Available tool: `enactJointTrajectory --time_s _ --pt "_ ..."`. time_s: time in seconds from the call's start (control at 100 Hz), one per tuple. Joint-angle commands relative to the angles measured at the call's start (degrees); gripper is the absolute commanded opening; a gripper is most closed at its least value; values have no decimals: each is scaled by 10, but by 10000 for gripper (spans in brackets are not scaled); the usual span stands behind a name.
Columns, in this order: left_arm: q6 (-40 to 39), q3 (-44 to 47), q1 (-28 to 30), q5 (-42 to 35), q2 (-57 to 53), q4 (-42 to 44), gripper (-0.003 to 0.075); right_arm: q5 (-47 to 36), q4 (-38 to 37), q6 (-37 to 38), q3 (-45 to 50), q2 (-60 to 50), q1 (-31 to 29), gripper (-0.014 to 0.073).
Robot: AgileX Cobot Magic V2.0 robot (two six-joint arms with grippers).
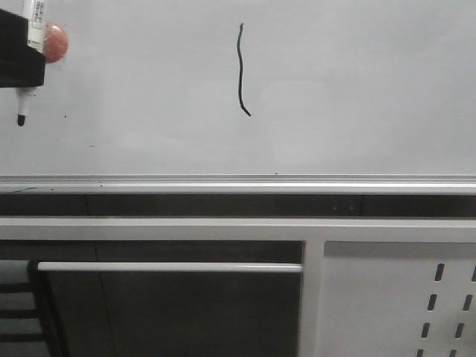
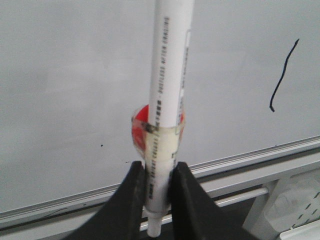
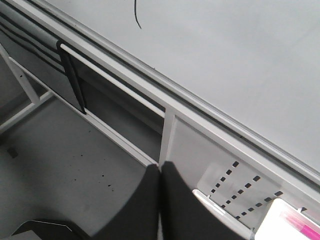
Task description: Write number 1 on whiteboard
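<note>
A large, glossy white whiteboard [image 1: 357, 89] fills the upper half of the front view, smooth and plain apart from a few tiny dark specks. A silver aluminium rail [image 1: 238, 184] runs along its lower edge. Below the rail sits a white metal frame [image 1: 238, 227] with a thin horizontal bar [image 1: 169, 266], and at about 4 o'clock a white perforated panel [image 1: 394, 297] with slanted slots. In the right wrist view a grey, speckled floor [image 3: 65, 170] lies beneath the frame, and a white tray [image 3: 287, 220] near the panel holds something pink, too cropped to identify.

The number 1 [image 1: 242, 69] is on the whiteboard at roughly 12 o'clock in the front view: a thin, slightly wavy black vertical stroke with a small hook at its lower end. It also appears in the left wrist view [image 2: 283, 76], and only its lower end shows in the right wrist view [image 3: 136, 15].

At 10 o'clock in the front view, the left gripper [image 2: 159, 187] has its black fingers clamped on a white marker pen [image 2: 167, 95], black tip [image 1: 21, 117] pointing down, well apart from the stroke. A band of clear tape [image 2: 159, 131] ties a red-orange round piece [image 1: 55, 42] to the barrel.

The right gripper [image 3: 160, 200] has its black fingers pressed together, holding nothing.
</note>
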Motion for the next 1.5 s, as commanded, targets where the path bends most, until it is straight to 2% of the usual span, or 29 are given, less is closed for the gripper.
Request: enactJointTrajectory --time_s 0.0,0.5,1.33,1.49 --pt "-5 -21 -4 36 3 37 -18 -29 -21 2 -19 1 -3 -52" --pt "-5 -27 -4 48 3 37 -18 6 -11 2 -19 1 -3 -53" --pt "-3 -29 -4 64 3 37 -18 6 -11 2 -19 1 -3 -53" --pt "26 -42 -4 55 3 37 -18 6 -11 2 -19 1 -3 -53"
